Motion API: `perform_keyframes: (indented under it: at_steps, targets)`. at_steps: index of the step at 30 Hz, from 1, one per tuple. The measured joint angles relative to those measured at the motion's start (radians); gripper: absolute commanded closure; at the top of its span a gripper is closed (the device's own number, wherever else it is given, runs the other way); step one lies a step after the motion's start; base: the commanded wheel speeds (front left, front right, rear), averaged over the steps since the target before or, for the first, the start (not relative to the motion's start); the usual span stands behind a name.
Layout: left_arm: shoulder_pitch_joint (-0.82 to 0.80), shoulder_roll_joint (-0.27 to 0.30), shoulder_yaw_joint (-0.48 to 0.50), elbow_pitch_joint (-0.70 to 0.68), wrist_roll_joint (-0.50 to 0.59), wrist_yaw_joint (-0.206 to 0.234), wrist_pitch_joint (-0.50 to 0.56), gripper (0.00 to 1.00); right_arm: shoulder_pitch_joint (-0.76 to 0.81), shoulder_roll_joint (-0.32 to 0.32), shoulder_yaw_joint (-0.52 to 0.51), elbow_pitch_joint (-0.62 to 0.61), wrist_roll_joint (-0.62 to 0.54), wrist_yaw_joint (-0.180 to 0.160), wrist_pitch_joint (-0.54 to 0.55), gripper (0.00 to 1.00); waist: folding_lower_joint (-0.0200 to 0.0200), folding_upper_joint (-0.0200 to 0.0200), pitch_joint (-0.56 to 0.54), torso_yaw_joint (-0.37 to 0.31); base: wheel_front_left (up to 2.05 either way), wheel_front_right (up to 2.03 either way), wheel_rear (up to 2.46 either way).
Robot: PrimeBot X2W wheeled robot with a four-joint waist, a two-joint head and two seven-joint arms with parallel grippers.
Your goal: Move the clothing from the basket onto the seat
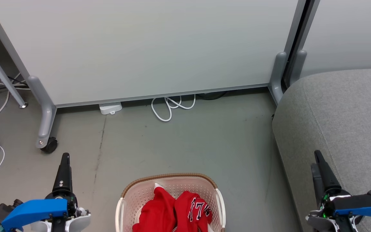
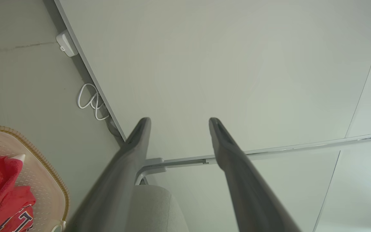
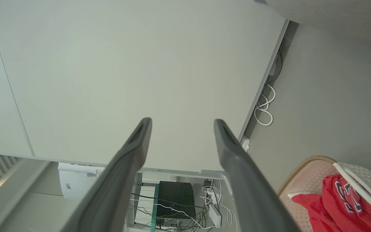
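1. A pale partition panel (image 1: 147, 48) on grey legs spans the back of the head view, above a grey floor (image 1: 204, 138).
2. The seat (image 1: 343, 112), grey and upholstered, takes up the right side, and its rounded edge stands well apart from the basket.
3. The basket (image 1: 172, 178) sits on the floor at the bottom centre, between the two arms, with its brown rim facing the panel.
4. The clothing (image 1: 163, 209) lies crumpled inside the basket, red, with navy-and-white characters showing on the right-hand piece.
5. The left gripper (image 1: 65, 158) hangs at the lower left over bare floor, left of the basket; its fingers (image 2: 135, 145) are spread wide and released, grasping nothing.
6. The right gripper (image 1: 315, 158) shows against the seat's near edge at the lower right; its fingers (image 3: 134, 145) are likewise spread and empty.
7. A white cable (image 1: 169, 109) loops on the floor under the panel.
8. A small white box (image 1: 110, 108) lies left of that cable, at the panel's foot.
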Motion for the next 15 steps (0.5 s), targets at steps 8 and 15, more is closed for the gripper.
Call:
perform_keyframes:
  at_steps: [8, 15]
  targets:
    - [-0.002, 0.0, -0.023, -0.028, 0.171, 0.016, -0.033, 0.0, -0.001, 0.0, 0.023, -0.025, -0.159, 0.0, -0.034, 0.0, 0.0, 0.0, 0.001, 0.004, 0.0, 0.0, 0.0]
    - [-0.004, 0.001, -0.052, -0.043, 0.32, 0.042, -0.058, 0.0, -0.001, 0.0, 0.04, -0.038, -0.31, 0.0, -0.057, 0.0, 0.0, 0.0, 0.002, 0.007, 0.0, 0.0, 0.0]
